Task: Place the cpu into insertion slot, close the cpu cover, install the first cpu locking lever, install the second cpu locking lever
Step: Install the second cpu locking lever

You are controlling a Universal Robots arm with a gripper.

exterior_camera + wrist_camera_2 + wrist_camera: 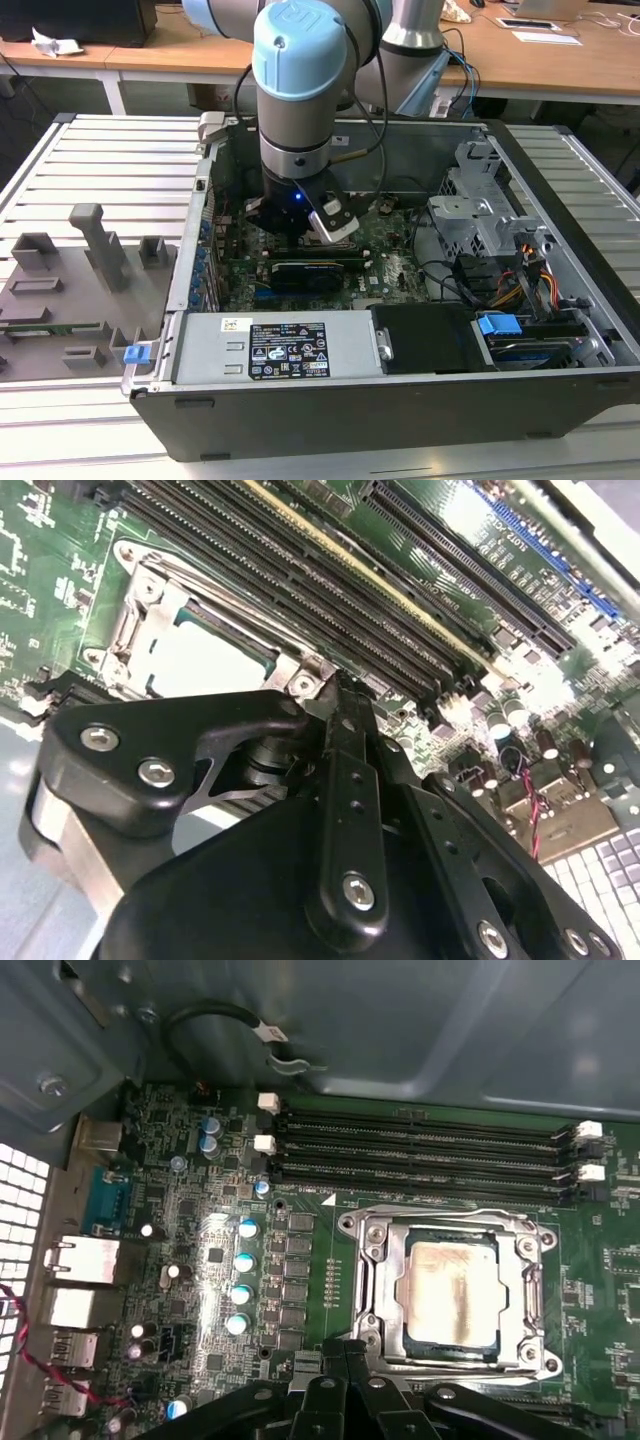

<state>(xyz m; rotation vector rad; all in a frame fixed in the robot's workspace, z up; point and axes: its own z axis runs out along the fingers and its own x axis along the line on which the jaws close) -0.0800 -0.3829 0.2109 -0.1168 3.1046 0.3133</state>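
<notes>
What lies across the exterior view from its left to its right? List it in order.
Grey fixture blocks on the slatted table → blue clip at the computer case's corner → gripper down over the motherboard → silver drive cage → blue connector → orange and yellow cables.

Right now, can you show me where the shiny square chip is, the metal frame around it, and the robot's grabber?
cpu (449,1292): first wrist view, middle of its metal top.
cpu cover (450,1223): first wrist view, one silver frame bar beside the chip.
gripper (340,695): second wrist view, at its black fingertips.
</notes>
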